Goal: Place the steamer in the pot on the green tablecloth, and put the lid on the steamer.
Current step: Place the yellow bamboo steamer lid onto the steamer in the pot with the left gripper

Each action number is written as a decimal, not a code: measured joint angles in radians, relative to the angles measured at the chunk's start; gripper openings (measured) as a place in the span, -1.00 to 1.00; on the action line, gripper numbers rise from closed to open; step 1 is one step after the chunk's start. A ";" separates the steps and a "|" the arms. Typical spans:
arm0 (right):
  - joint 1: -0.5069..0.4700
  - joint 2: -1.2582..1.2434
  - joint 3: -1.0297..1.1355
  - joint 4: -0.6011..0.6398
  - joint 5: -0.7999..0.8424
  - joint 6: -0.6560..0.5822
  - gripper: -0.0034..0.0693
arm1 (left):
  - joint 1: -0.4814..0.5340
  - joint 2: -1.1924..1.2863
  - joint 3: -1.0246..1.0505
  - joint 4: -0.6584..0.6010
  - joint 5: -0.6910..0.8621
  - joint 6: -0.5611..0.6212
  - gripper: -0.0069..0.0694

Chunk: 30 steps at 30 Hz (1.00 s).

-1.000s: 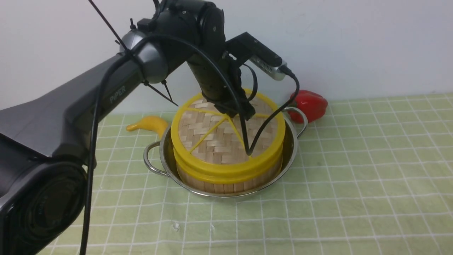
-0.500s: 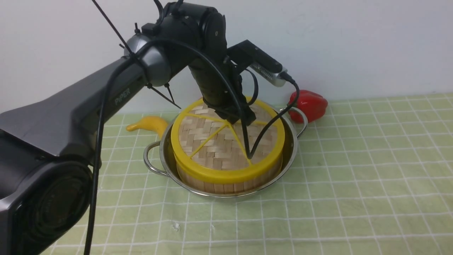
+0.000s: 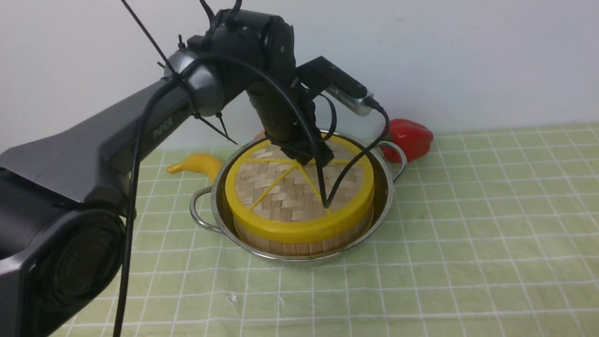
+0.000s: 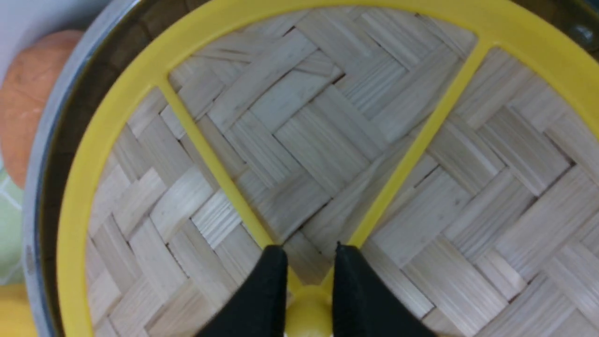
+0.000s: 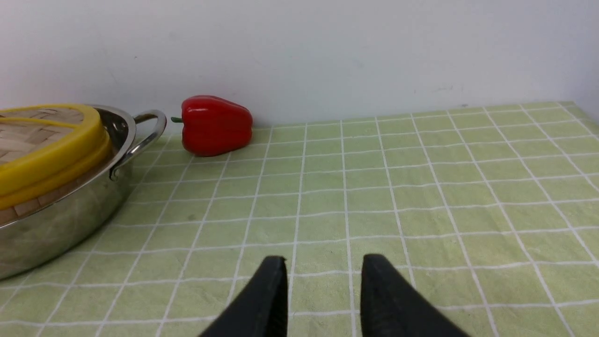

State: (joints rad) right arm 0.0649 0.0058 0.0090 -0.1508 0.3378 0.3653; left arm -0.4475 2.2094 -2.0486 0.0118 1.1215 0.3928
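The steel pot (image 3: 387,187) stands on the green tablecloth (image 3: 468,234) with the bamboo steamer (image 3: 299,244) inside it. The woven lid (image 3: 285,199) with its yellow rim lies flat on top of the steamer. My left gripper (image 3: 300,155) reaches down onto the lid's centre. Seen from the left wrist, this gripper (image 4: 310,250) is shut on the lid's yellow hub (image 4: 309,316), where the spokes meet. My right gripper (image 5: 323,264) hovers low over bare cloth to the right of the pot (image 5: 61,220), open and empty. What the steamer holds is hidden.
A red pepper (image 3: 409,138) lies against the back wall just right of the pot. A yellow banana-like toy (image 3: 196,164) lies behind the pot's left handle (image 3: 199,210). Something orange (image 4: 28,93) sits behind the pot. The left arm's cable (image 3: 348,168) droops onto the lid.
The left gripper has come down with the lid. The lid's far edge, raised a second ago, now sits level on the steamer. The right arm has not moved.
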 joint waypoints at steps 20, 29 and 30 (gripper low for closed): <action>0.000 0.000 0.000 0.000 0.000 0.000 -0.24 | 0.016 0.013 -0.003 -0.095 -0.024 0.070 -0.51; 0.000 0.000 0.000 0.000 0.000 0.000 -0.24 | 0.019 0.013 -0.006 -0.099 -0.018 0.071 -0.51; 0.000 0.000 0.000 0.000 0.000 0.000 -0.24 | 0.016 0.013 -0.007 -0.092 -0.016 0.071 -0.51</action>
State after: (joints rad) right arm 0.0649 0.0058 0.0090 -0.1508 0.3378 0.3653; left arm -0.4318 2.2222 -2.0559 -0.0802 1.1057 0.4634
